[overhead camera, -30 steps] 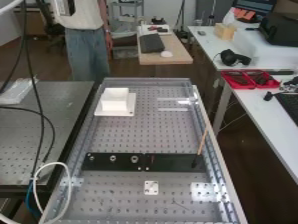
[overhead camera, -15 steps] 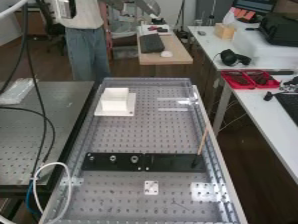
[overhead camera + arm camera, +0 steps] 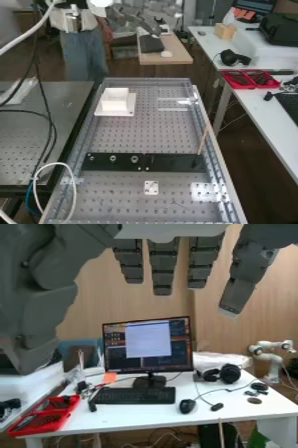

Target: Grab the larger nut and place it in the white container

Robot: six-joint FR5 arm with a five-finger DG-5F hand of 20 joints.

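Grey and empty, the hand (image 3: 163, 266) hangs wide open, well apart from the larger nut (image 3: 113, 159) on the black bar (image 3: 102, 164) — where a slightly misaligned descent could topple the neighbouring bearing (image 3: 134, 159).

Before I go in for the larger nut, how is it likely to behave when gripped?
The larger nut looks metallic, so it should be stiff and fairly heavy for its size. Small and round, it could slip from a loose pinch, or roll if knocked off the black bar.
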